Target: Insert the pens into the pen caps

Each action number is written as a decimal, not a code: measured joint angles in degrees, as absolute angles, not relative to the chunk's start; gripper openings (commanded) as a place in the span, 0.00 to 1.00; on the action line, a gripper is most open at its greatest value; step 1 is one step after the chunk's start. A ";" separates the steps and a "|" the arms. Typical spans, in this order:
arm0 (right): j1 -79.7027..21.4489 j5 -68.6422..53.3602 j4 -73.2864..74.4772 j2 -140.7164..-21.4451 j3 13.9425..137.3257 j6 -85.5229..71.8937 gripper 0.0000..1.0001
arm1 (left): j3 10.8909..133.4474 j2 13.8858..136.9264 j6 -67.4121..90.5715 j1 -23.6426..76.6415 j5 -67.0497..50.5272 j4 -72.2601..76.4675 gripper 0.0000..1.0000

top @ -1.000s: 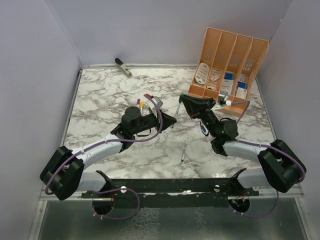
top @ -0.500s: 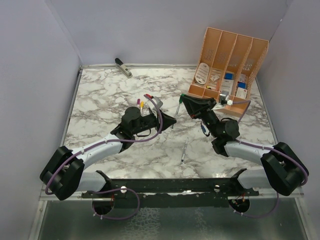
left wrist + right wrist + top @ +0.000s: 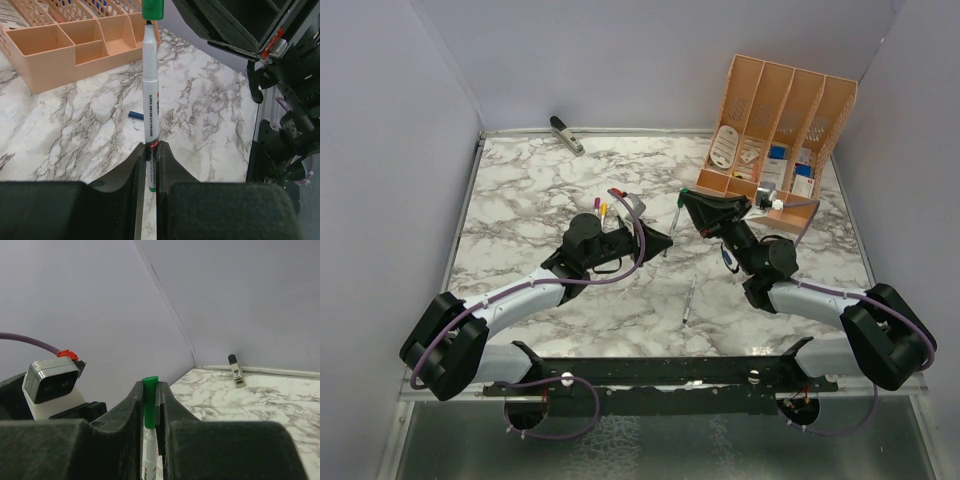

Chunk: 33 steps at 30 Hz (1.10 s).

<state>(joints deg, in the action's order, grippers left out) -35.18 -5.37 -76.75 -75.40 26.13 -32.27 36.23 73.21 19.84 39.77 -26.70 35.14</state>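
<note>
**Top view.** The left pincer (image 3: 663,240) and right pincer (image 3: 686,200) meet nose to nose above the white marbled table (image 3: 540,190). A thin silver-grey marker pen with a green tail end (image 3: 673,222) spans the gap between them. A second silver-grey pen (image 3: 689,300) lies on the table on the near side of both pincers.

**Left wrist view.** The left pincer is clamped tight on the pen's tail end only, and most of the barrel projects ahead of the fingers without support. At the far tip the nib meets the mouth of a green bullet-shaped plastic cap (image 3: 152,9) and looks slightly off centre.
- Risk: a push along the barrel could pivot the pen in this short grip, or drive it back through the fingers.
- A small blue cap (image 3: 135,115) lies on the table below the barrel, and an orange plastic organiser (image 3: 75,45) stands beyond it to the left.

**Right wrist view.** The right pincer is almost closed and nips the green cap at its fingertips. The barrel shows through the gap beneath the cap.
- Risk: the hold on this smooth cap is narrow, so an off-axis push could cock it or squeeze it out onto the table.
- How far the nib has seated cannot be told.
</note>
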 measured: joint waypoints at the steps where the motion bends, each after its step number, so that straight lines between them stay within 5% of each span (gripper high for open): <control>1: -35.18 -5.39 -76.75 -75.40 26.13 -32.27 0.01 | 36.23 73.21 19.84 39.77 -26.70 35.14 0.00; 33: -35.16 -8.23 -74.00 -75.59 24.49 -33.63 0.01 | 36.18 73.17 19.84 39.77 -25.91 35.00 0.00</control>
<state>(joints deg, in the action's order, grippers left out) -35.16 -8.23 -74.00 -75.59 24.49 -33.63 36.18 73.17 19.84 39.77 -25.91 35.00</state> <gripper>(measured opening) 0.110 0.116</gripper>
